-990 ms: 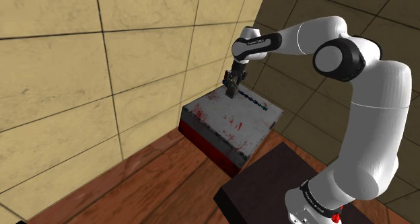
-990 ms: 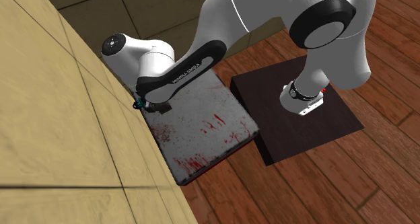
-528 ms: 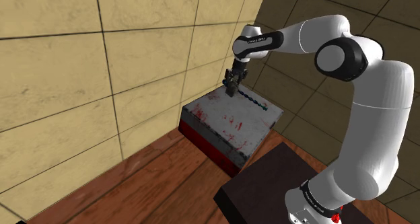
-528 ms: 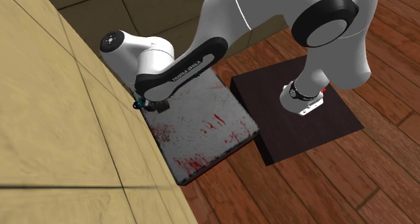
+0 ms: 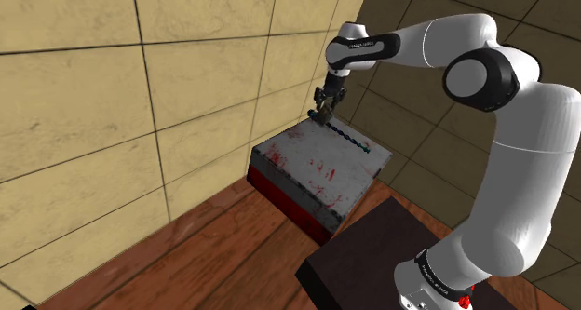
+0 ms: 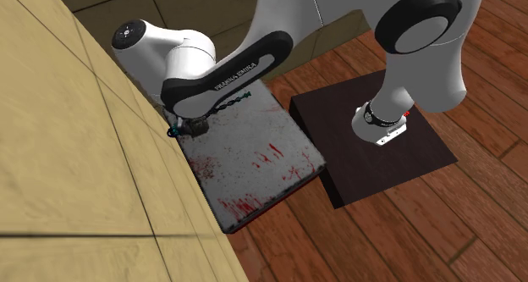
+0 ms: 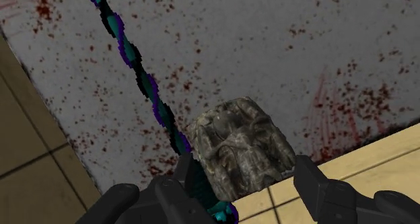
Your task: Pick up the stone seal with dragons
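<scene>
Your arm (image 5: pixel 521 168): glossy white rounded links, black joint rings (image 5: pixel 479 80), white lettering (image 6: pixel 227 77) on a black forearm band, red marks (image 6: pixel 406 113) at the base (image 5: pixel 433 278); your claw (image 5: pixel 321 115) all black.

Seal (image 7: pixel 239 145): rough carved mottled stone. Tabletop (image 7: pixel 269 41): matt grey, red-spattered. Floor (image 5: pixel 214 252): wood planks. Arm (image 5: pixel 521 168): smooth glossy white.

White arm (image 6: pixel 279 26) reaches from the dark stand (image 6: pixel 338 166) across a grey, red-spattered table (image 6: pixel 254 166) — gripper (image 6: pixel 188 128) at its edge beside the tan tiled wall (image 6: pixel 76 153).
</scene>
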Controlling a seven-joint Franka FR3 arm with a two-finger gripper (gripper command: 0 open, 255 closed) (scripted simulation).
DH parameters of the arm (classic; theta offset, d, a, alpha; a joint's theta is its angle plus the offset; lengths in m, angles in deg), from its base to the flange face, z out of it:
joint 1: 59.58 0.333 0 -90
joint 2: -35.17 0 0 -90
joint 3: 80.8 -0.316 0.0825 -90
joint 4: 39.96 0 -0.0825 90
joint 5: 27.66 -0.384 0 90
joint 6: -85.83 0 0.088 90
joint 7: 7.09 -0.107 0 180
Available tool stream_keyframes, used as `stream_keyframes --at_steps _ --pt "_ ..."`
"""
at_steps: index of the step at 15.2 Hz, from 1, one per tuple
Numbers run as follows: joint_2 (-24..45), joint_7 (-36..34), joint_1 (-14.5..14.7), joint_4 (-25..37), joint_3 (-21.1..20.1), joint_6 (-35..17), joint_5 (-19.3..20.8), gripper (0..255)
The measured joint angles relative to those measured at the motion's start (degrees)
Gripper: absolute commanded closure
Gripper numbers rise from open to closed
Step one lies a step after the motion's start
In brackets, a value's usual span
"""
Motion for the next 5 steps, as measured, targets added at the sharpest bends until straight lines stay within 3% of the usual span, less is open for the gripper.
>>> stream_keyframes --at_steps 5 --pt "-1.1 -0.1 0.0 2.1 0.1 3.2 0.2 255"
